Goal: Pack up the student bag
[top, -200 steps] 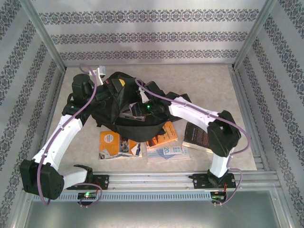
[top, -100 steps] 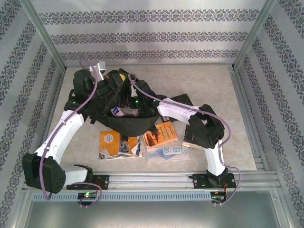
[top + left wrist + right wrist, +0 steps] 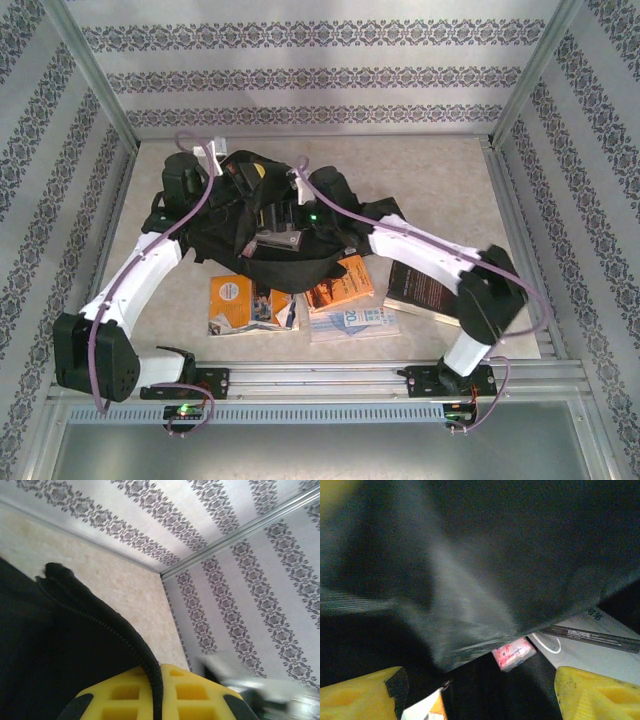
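Beige speckled table (image 3: 440, 175), black student bag (image 3: 262, 268) slumped left of center. Between it and the near edge sits a row of books: an orange-and-white book (image 3: 243, 303), an orange book (image 3: 340, 283) touching the bag, a pale booklet (image 3: 355, 322) just beside that, and a dark book (image 3: 418, 290) toward the right edge

The right end effector (image 3: 477, 692) is shifted inside the student bag (image 3: 270, 265) (jaws spread wider than before), and its elbow (image 3: 495, 300) is swung outward again.
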`<action>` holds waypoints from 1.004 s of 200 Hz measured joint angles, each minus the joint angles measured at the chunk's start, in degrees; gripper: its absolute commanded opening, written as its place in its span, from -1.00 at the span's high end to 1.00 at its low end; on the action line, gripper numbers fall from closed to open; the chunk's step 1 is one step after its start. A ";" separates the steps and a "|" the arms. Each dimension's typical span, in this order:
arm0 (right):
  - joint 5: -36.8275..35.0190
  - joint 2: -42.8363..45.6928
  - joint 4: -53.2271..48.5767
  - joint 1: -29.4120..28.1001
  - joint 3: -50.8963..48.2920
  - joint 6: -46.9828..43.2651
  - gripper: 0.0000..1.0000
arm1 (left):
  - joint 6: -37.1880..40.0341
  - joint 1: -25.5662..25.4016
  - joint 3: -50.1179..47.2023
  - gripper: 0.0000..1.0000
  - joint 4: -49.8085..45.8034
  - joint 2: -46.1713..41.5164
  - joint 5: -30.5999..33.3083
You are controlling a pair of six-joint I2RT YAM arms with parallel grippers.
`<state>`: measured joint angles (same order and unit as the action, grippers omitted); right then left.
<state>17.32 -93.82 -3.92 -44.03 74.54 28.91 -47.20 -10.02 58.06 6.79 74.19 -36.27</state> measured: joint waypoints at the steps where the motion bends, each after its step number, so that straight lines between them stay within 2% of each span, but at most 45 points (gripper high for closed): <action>1: -0.07 0.28 -0.22 0.00 -0.07 -0.22 -0.53 | -0.09 0.00 -0.20 1.00 0.17 0.13 -0.07; 23: -4.26 8.87 -5.40 -0.02 -4.63 -2.99 -0.44 | -1.11 -0.02 -3.02 1.00 3.04 1.14 -0.52; 50: -11.08 18.49 -14.95 0.02 -13.03 -1.16 -0.34 | -1.68 -0.35 -5.20 1.00 5.99 1.36 -0.98; 79: -12.98 26.03 -27.52 -0.02 -20.70 2.29 -0.35 | -2.51 -0.92 -7.80 1.00 11.19 2.03 -1.68; 90: -13.05 28.11 -32.17 -1.14 -22.75 2.80 -0.44 | -3.23 -0.92 -8.74 1.00 12.61 2.36 -2.12; 107: -15.02 30.21 -38.42 -6.58 -24.50 2.93 -0.55 | -4.37 -0.92 -9.62 1.00 14.34 2.75 -2.78; 120: -20.09 30.69 -43.67 -15.34 -24.70 2.60 -0.53 | -5.20 -0.92 -9.79 1.00 15.39 2.80 -3.02; 150: -27.17 27.17 -46.88 -26.71 -24.22 -1.36 -0.55 | -5.64 -0.92 -9.79 1.00 16.11 2.58 -3.19; 171: -30.03 23.43 -44.92 -30.75 -22.84 -9.51 -0.60 | -5.62 -0.92 -9.86 1.00 16.09 1.99 -3.19; 201: -33.35 18.84 -40.57 -36.09 -21.11 -28.20 -0.65 | -5.62 -0.92 -10.19 1.00 16.13 0.72 -3.19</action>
<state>-16.03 -74.98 -44.49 -80.12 53.43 0.71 -52.82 -10.94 47.88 22.92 74.91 -39.46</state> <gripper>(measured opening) 0.815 0.087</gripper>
